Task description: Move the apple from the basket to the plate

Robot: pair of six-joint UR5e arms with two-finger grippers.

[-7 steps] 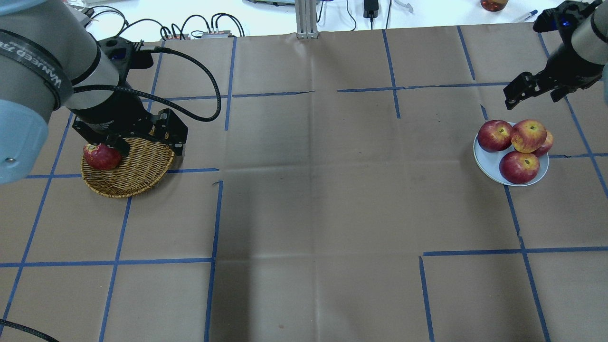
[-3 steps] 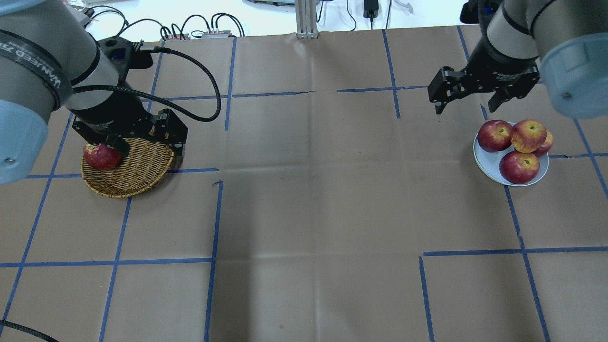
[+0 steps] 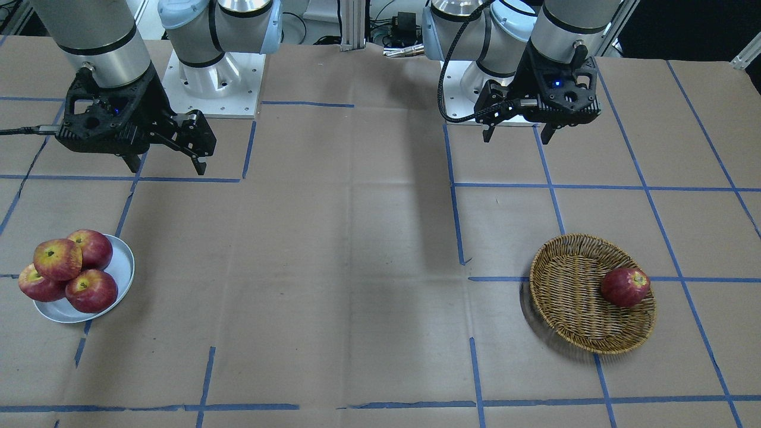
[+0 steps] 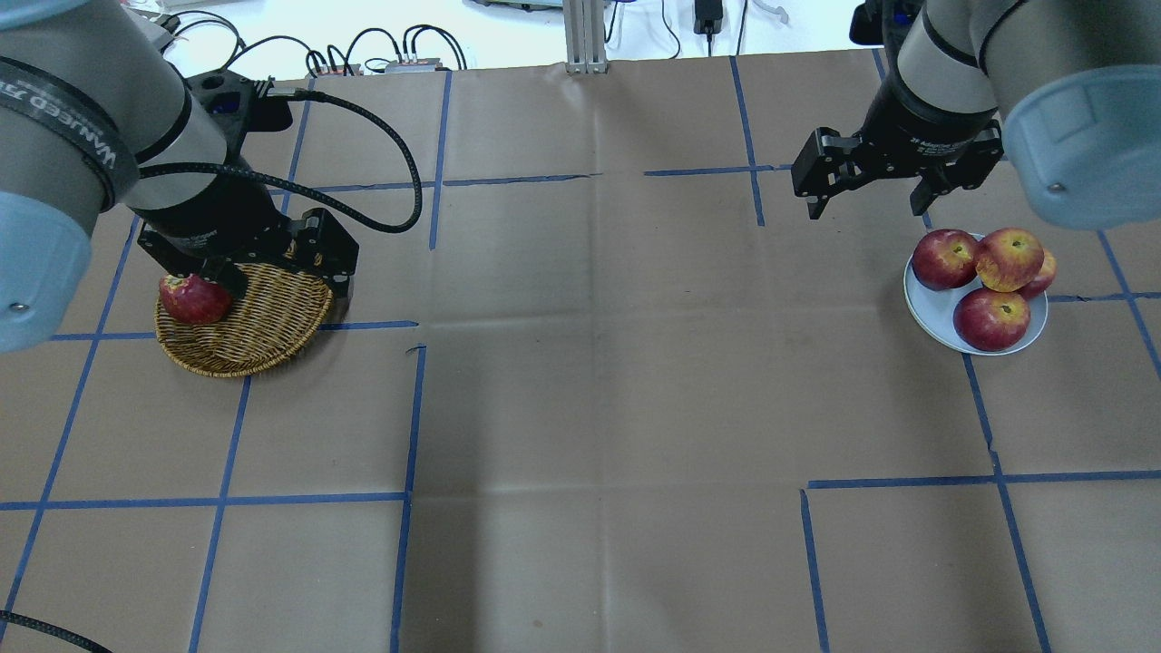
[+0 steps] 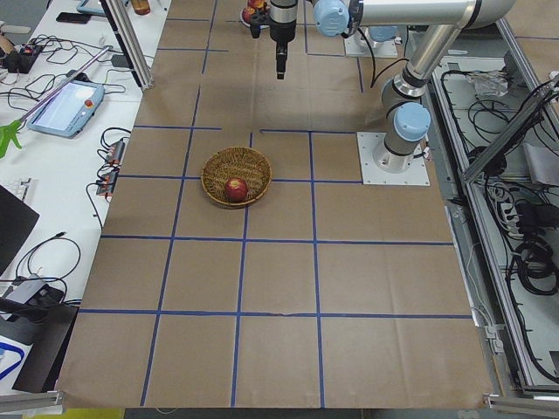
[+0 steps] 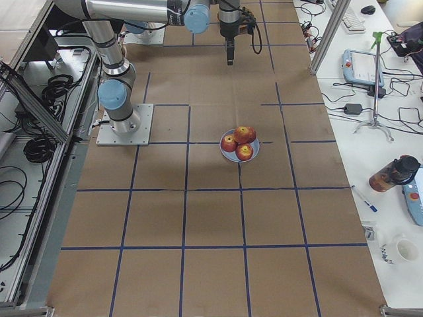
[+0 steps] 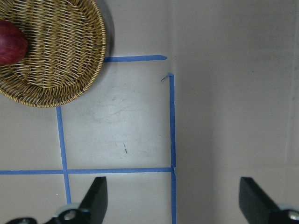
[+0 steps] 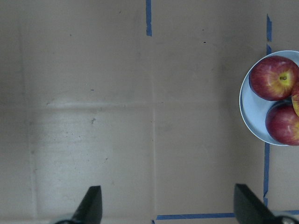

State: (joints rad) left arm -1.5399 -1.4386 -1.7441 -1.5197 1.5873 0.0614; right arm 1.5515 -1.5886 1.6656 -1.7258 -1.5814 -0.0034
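The apple [image 4: 1009,258], pinkish-red with a yellow-orange blush, rests on top of three deeper-red apples on the pale plate [image 4: 934,313] at the right; it also shows in the front view [image 3: 57,259]. The wicker basket [image 4: 263,345] at the left holds one dark red apple [image 4: 193,299]. My right gripper [image 4: 864,204] is open and empty, held high beside the plate toward the table's middle. My left gripper [image 4: 290,288] is open and empty, high beside the basket toward the table's middle. The left wrist view shows the basket [image 7: 60,56] with the dark apple [image 7: 10,42].
Brown paper with blue tape lines [image 4: 408,408] covers the table. Cables and small devices [image 4: 390,54] lie beyond the far edge. The right wrist view shows the plate [image 8: 252,116] at its right edge, with bare paper elsewhere.
My right arm has swung in from the far right edge toward the middle, its open gripper now left of and beyond the plate. The left arm, basket and apples have not moved.
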